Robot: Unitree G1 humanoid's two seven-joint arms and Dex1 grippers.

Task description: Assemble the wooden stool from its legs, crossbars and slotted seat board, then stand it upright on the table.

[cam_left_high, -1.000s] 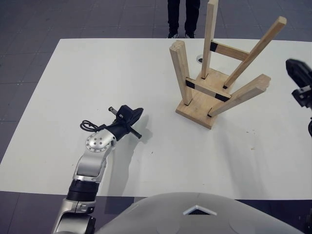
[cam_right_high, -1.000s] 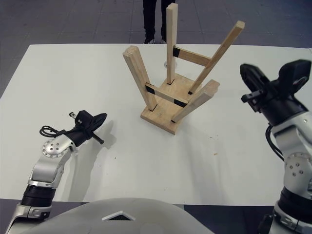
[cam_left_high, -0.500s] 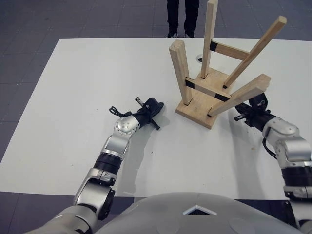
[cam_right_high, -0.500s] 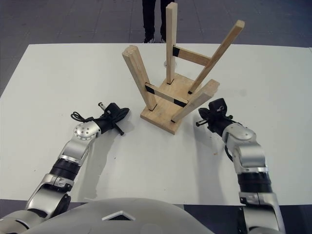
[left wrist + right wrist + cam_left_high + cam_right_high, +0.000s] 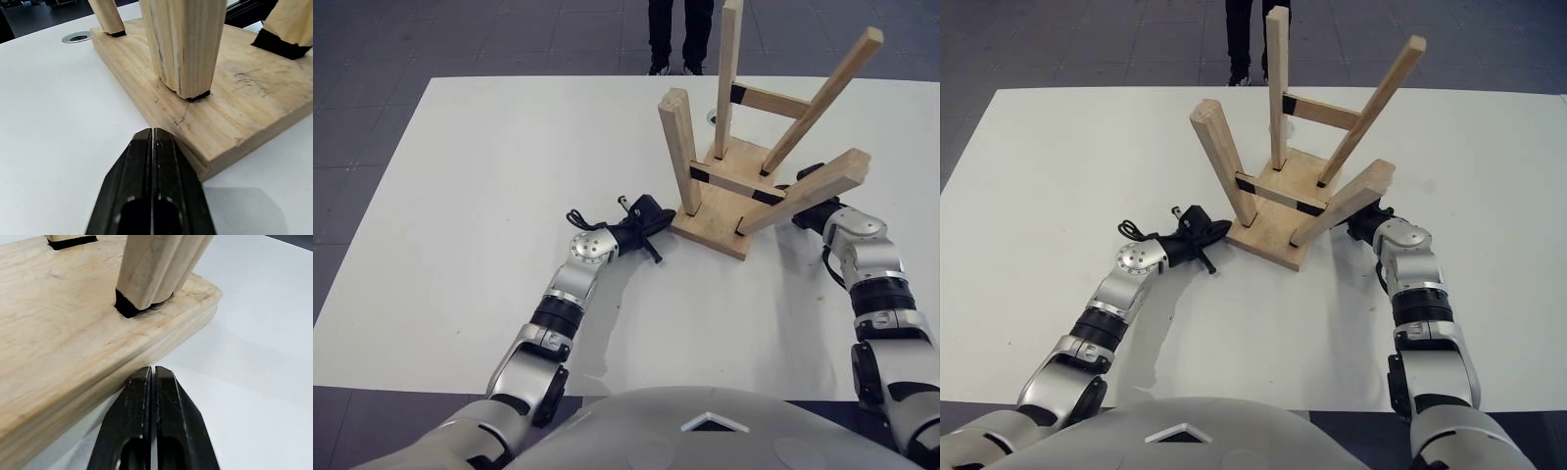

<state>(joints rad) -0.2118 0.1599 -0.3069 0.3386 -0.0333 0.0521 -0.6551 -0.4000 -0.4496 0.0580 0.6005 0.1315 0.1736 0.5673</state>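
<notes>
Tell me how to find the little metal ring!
Start at the big white table and find the upside-down wooden stool. Just beyond it, flat in the tabletop, sits the metal ring. It is the only round, silvery thing there.

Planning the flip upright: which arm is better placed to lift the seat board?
Probably right: the right gripper, shut, points into the seam between seat board and table; the left gripper, also shut, points at the board's side near a corner.
</notes>
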